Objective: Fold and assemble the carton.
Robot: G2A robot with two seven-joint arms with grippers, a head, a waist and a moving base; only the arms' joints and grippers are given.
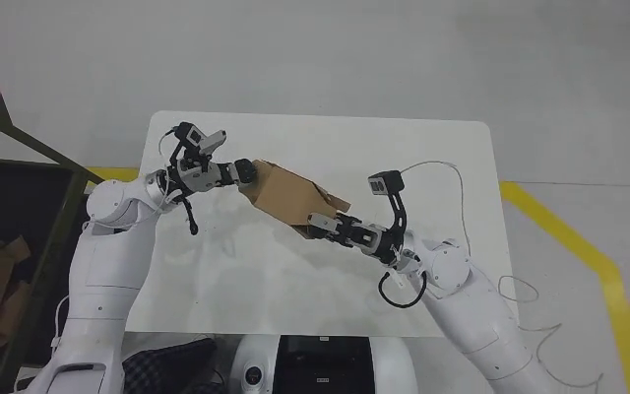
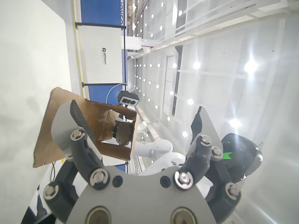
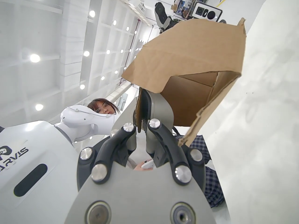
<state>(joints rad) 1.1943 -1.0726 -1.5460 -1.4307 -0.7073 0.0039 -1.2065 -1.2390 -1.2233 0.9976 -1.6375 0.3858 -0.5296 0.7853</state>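
A brown carton [image 1: 290, 197] is held above the middle of the white table [image 1: 226, 286], partly opened into a tube with loose flaps. My right gripper [image 1: 320, 227] is at its near right end, shut on a flap [image 3: 139, 108] pinched between its fingers. In the right wrist view the carton [image 3: 193, 52] shows its open inside. My left gripper [image 1: 243, 173] is at the far left end, open wide. One of its fingers [image 2: 74, 117] lies against the carton [image 2: 49, 129]; the other finger [image 2: 201, 127] stands apart in the air.
A thin white cable [image 1: 443, 169] loops over the right side of the table. A dark bin with cardboard [image 1: 20, 246] stands on the floor to the left. A yellow floor line [image 1: 561, 231] runs past the table's right edge.
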